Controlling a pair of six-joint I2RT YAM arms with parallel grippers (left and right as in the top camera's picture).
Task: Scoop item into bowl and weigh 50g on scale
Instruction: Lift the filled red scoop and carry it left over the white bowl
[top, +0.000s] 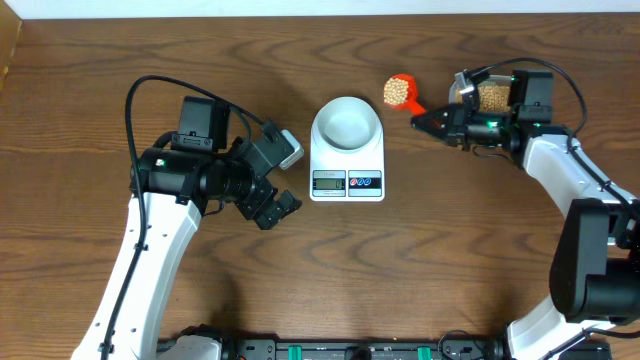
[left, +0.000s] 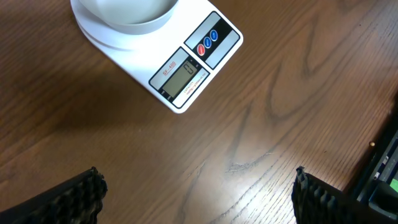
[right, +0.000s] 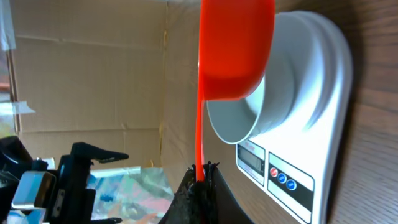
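Looks roughly midway, as a judgement. Has the bowl (top: 346, 123) seated on the scale (top: 347, 160) at the centre of the overhead view, so placing needs no more work. Shows no beans (top: 395, 90) inside the bowl; finds them only heaped in the orange scoop (top: 403, 97), upper right of the bowl, and in the tub (top: 491, 96) further right, partly hidden by the arm. Clamps the right gripper (top: 432, 120) shut on the scoop's thin handle (right: 199, 124). Puts the loaded scoop just beside the scale's upper right corner, not yet above the bowl in the overhead view; overlaps the bowl in the right wrist view, though cannot tell height from there. Spreads the left gripper (top: 276, 208) wide and empty, lower left of the scale, over bare table (left: 280, 93). Reads 0 on the display (left: 183, 78). Left to do, as far as can be judged: carrying over the rim, tipping, checking the reading, topping up or trimming toward the target weight.
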